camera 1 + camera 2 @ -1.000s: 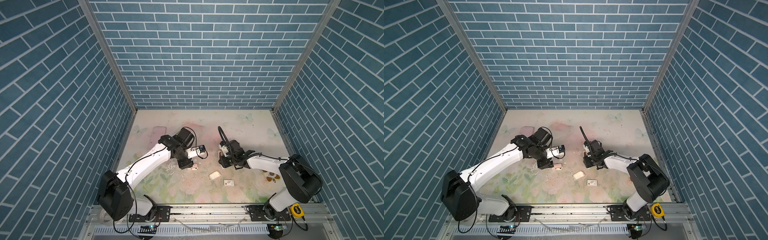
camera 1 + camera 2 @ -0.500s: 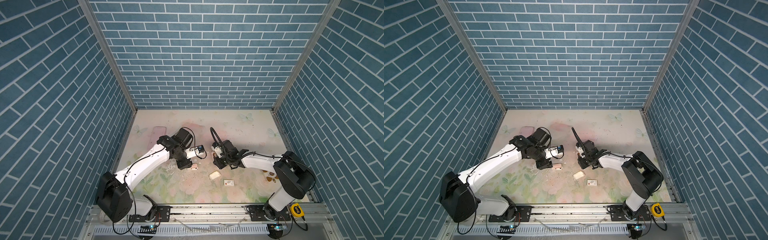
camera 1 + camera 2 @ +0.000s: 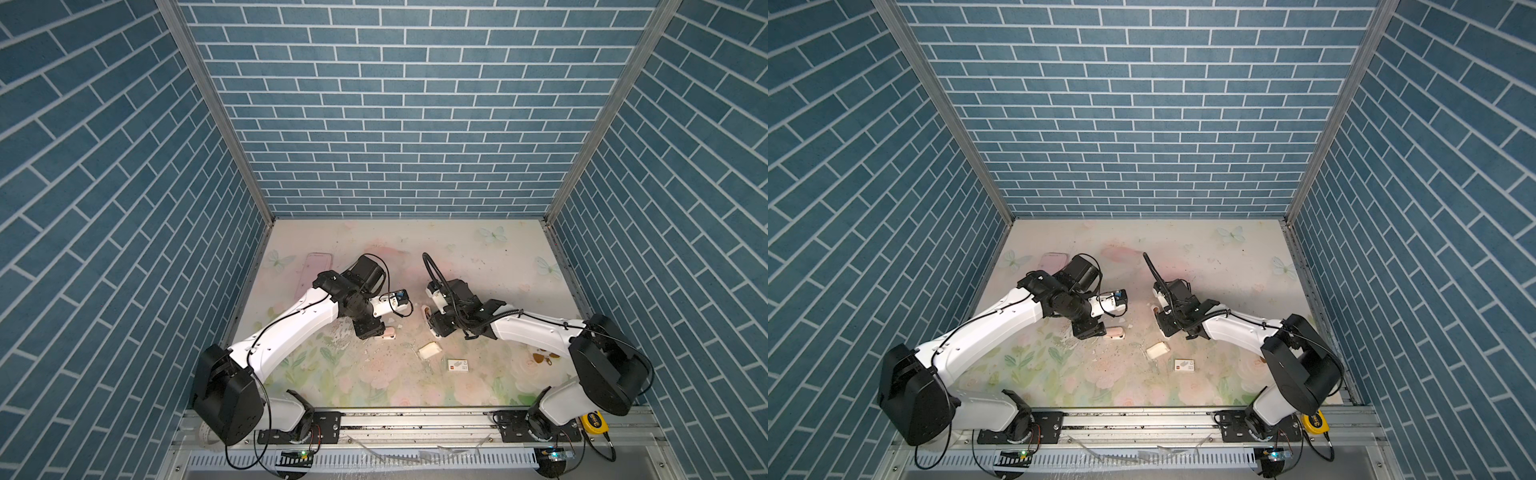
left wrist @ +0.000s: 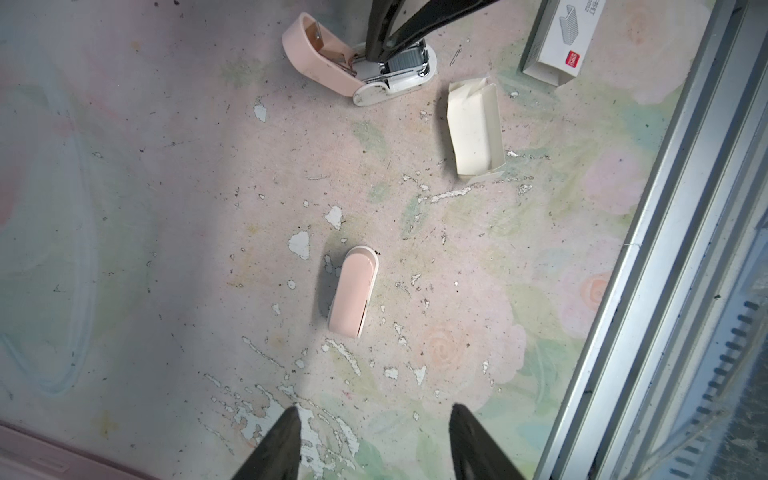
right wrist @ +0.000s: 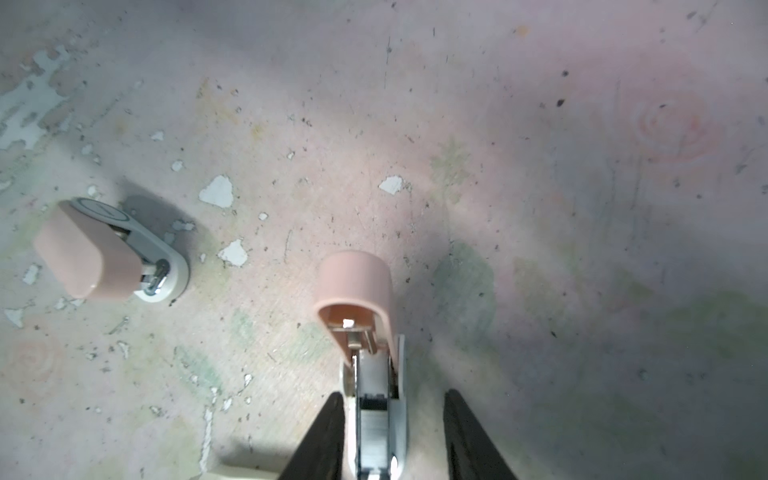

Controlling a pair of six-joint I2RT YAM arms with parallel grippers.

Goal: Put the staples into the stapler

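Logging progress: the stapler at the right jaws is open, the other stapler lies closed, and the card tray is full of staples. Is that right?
Not quite. The card tray is empty, as the left wrist view shows. The rest holds: the stapler at the right jaws is open, and the other stapler lies closed.

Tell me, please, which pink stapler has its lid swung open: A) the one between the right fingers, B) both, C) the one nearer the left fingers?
A: the open stapler between the right fingers shows its lid flipped back, while the other stapler lies shut.
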